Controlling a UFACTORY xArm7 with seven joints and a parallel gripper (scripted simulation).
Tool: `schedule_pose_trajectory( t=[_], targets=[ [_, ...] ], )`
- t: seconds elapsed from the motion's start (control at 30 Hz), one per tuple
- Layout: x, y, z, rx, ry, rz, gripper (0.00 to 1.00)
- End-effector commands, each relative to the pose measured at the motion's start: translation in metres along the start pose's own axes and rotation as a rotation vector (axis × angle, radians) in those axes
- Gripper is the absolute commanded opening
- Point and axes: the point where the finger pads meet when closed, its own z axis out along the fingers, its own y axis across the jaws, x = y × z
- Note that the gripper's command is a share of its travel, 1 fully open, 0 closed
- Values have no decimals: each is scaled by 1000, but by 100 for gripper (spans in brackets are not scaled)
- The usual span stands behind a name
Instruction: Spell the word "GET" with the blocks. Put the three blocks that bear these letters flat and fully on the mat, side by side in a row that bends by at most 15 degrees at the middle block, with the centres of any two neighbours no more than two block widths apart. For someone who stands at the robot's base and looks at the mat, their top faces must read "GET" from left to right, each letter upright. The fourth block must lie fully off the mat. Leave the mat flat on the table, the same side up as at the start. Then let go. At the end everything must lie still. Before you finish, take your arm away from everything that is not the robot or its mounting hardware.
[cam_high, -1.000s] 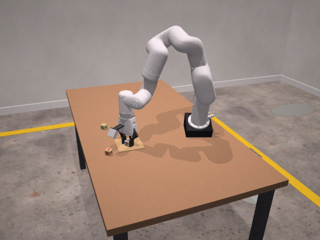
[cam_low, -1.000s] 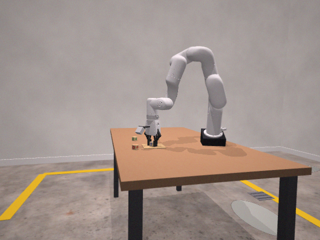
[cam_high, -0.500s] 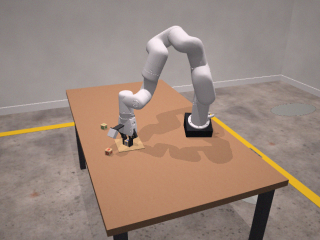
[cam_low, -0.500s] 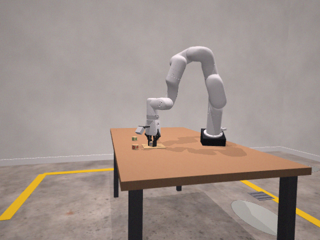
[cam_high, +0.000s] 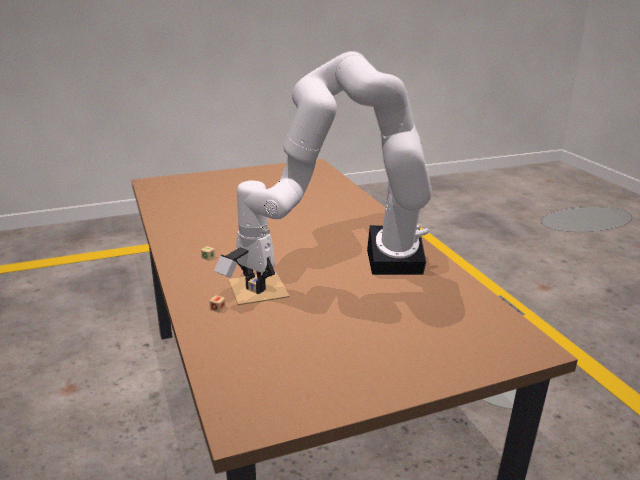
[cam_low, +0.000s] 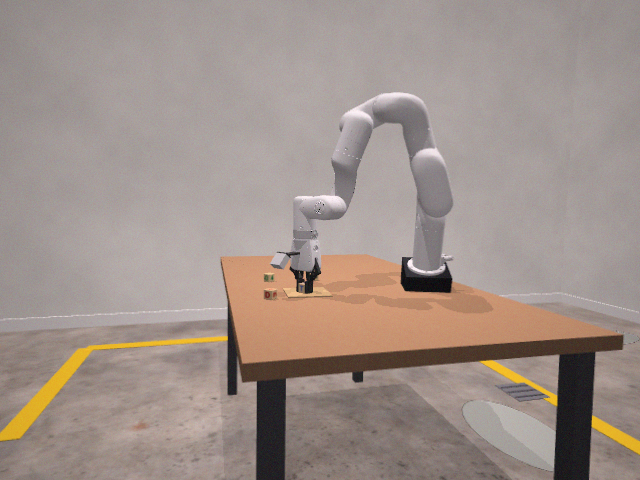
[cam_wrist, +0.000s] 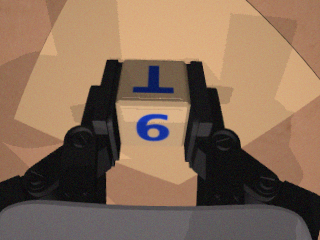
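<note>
Wrist view, centre: your gripper pinches the blue-lettered block; tip it over so its T faces up when you move it.

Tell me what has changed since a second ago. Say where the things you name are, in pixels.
The pincer (cam_high: 256, 287) (cam_low: 304, 289) (cam_wrist: 153, 82) has closed inward, its fingers now gripping the blue-lettered block (cam_high: 252, 286) (cam_low: 302, 287) (cam_wrist: 153, 122). The mat (cam_high: 273, 294) (cam_low: 321, 293) (cam_wrist: 170, 30), green-lettered block (cam_high: 207, 253) (cam_low: 268, 277) and red-lettered block (cam_high: 217, 303) (cam_low: 269, 293) stayed put, as did the arm's pose.
</note>
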Motion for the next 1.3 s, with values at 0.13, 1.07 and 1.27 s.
schedule_pose_trajectory(
  t=[0.13,1.07,1.27],
  targets=[
    [1,1,-1,-3,2,0,27],
    [1,1,-74,-3,2,0,27],
    [1,1,-98,-3,2,0,27]
  ],
)
